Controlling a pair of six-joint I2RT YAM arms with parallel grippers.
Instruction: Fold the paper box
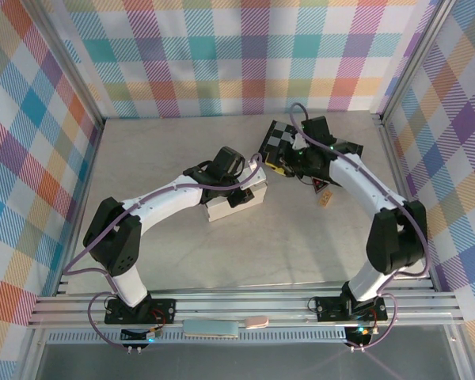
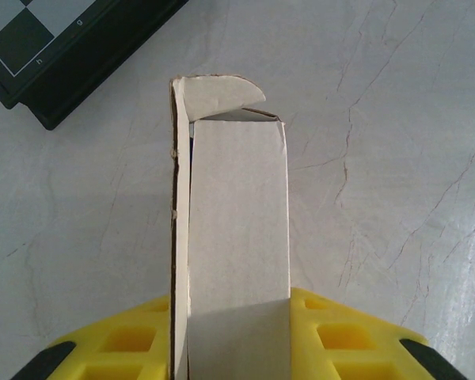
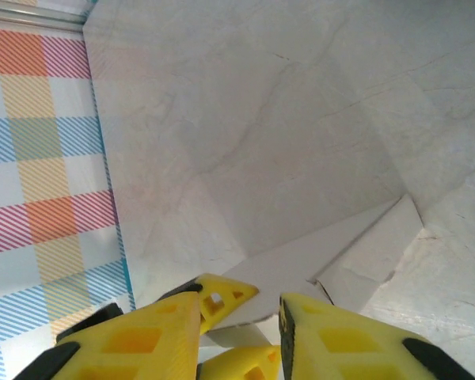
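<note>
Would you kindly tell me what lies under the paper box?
Marbled table shows on either side of the paper box, a chequered board off its far right corner. The spot directly beneath is covered by the box itself.

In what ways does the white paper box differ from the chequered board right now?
The paper box is plain white; the chequered board has dark and pale squares. The box is held in the left gripper; the board lies flat on the table. Both have straight edges.
</note>
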